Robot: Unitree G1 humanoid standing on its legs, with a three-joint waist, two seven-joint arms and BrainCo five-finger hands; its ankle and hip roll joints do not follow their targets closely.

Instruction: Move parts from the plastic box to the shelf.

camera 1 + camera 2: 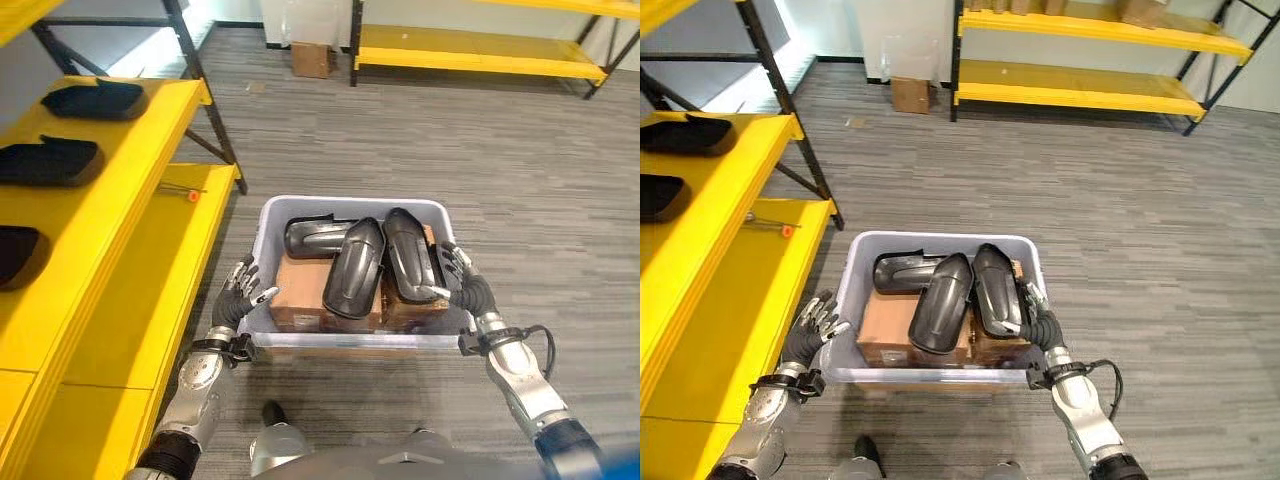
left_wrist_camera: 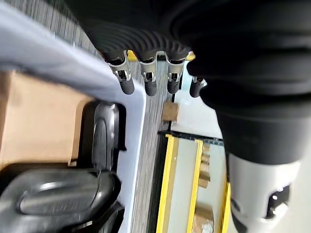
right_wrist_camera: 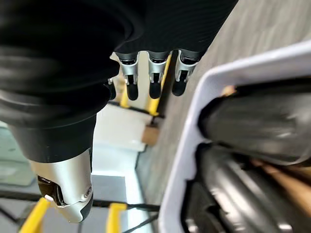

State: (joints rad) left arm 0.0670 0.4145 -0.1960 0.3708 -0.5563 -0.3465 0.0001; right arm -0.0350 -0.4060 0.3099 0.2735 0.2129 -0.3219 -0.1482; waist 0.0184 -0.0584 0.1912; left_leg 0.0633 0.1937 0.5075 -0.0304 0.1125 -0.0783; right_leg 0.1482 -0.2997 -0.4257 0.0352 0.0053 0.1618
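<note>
Grey plastic box [image 1: 350,207] of black parts [image 1: 354,267] sat between left hand [image 1: 240,293] and right hand [image 1: 459,279], fingers relaxed, holding nothing, seemingly flanking its sides ready to lift toward the left yellow shelf [image 1: 120,260].

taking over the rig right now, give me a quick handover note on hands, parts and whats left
Left hand: open, fingers relaxed at the left wall of the plastic box, holding nothing.
Right hand: open at the box's right wall, also holding nothing.
Box sits on a raised brown support in front of the robot. Three black parts lie in it on top of cardboard boxes.
Yellow shelf is on the robot's left; three black parts already lie on it.
Left to do: pick up each of the three parts in the box and place them on the shelf.
</note>
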